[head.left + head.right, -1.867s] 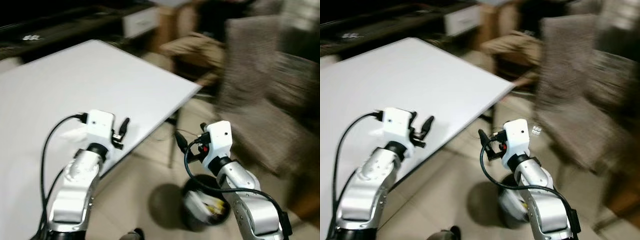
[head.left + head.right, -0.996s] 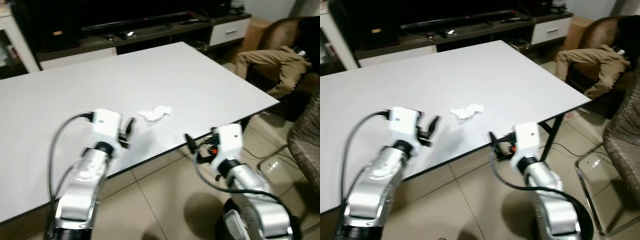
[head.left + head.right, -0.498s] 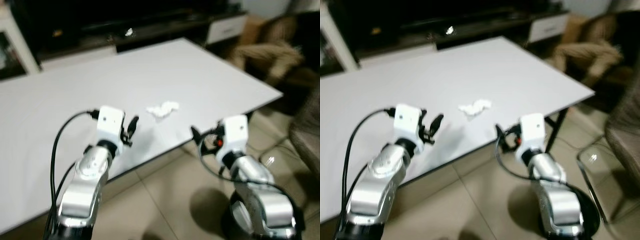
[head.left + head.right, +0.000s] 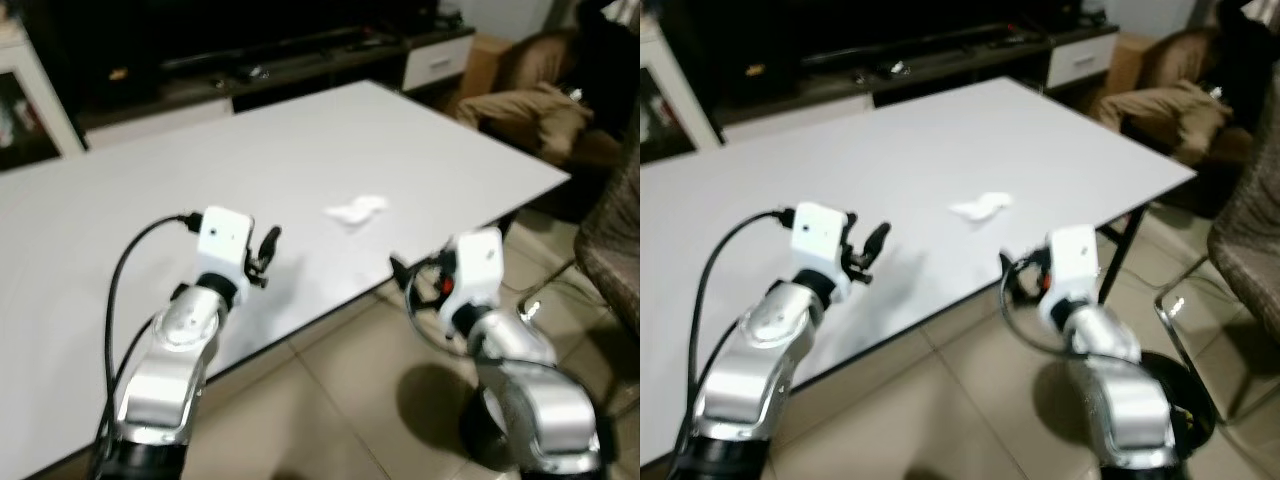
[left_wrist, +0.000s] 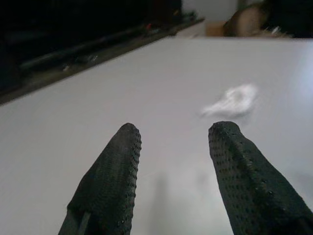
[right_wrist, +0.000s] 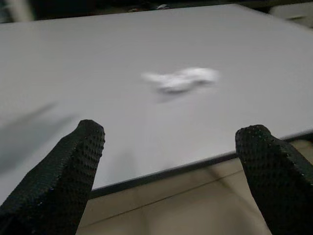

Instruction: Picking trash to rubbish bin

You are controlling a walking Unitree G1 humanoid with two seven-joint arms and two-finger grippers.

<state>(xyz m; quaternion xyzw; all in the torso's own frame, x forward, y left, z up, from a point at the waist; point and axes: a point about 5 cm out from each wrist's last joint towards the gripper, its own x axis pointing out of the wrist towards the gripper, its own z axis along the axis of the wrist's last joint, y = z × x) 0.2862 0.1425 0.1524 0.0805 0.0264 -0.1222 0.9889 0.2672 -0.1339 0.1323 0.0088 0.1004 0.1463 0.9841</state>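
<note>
We judge the crumpled tissue (image 4: 357, 210), at twelve o'clock from our spread-fingered right gripper (image 6: 171, 161), light and soft, pinchable mid-bunch.

Both arms are showing silver metallic casings ending in white box-shaped wrist housings. A black cable is looping from each housing. The left hand (image 5: 171, 186) and right hand (image 6: 168, 171) are presenting black, dimple-textured fingers (image 5: 110, 186).
</note>
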